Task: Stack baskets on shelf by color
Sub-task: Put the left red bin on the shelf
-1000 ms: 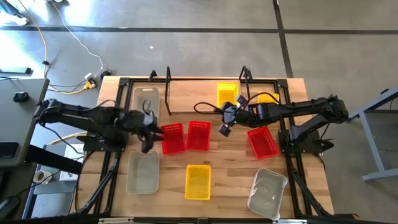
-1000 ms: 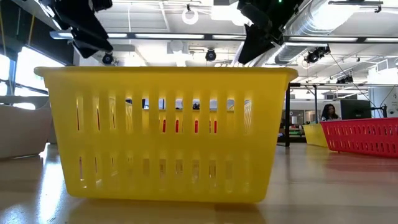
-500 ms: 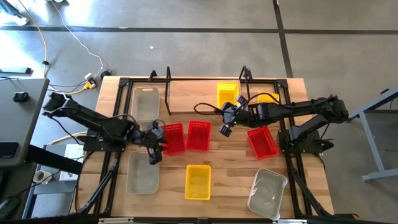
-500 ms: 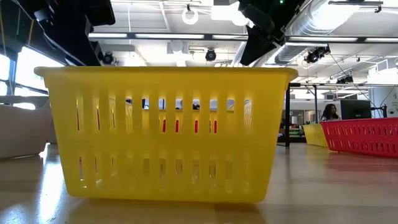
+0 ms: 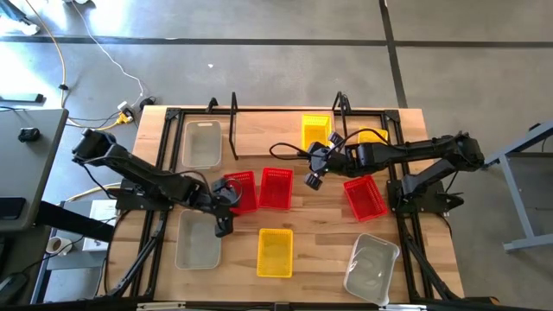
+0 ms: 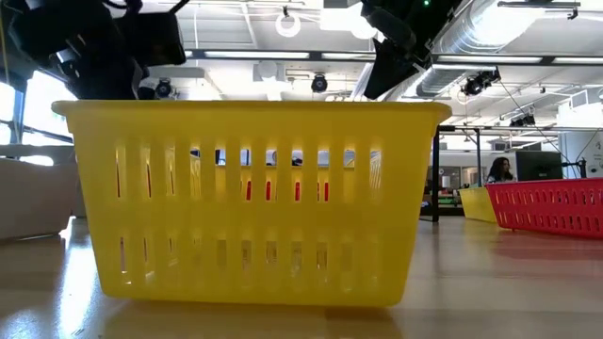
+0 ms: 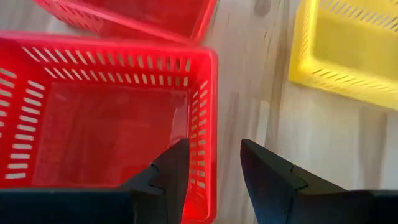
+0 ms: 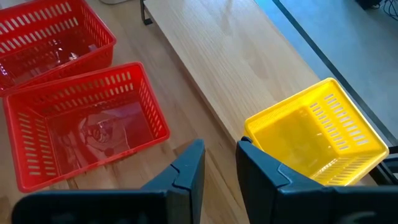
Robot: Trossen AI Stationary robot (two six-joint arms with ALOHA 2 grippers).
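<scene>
The left gripper [image 5: 226, 206] hangs over the near end of a red basket [image 5: 240, 192] in the middle of the table [image 5: 302, 216]. In the left wrist view its fingers [image 7: 176, 171] stand apart, one over the basket's wall and the other over bare wood just outside it, holding nothing. A second red basket [image 5: 276, 187] sits just beside the first, and a yellow basket [image 5: 275, 252] lies nearer the front edge. The right gripper [image 5: 314, 168] hovers above the table between the second red basket and the shelf [image 5: 276, 130], its fingers [image 8: 186, 169] parted with a gap and empty. On the table left of the shelf stands a clear basket [image 5: 201, 143], and on the shelf a yellow basket [image 5: 315, 131] toward the right. A third red basket [image 5: 365, 197] lies near the right arm, and two more clear baskets [image 5: 198, 238] sit at the front corners.
</scene>
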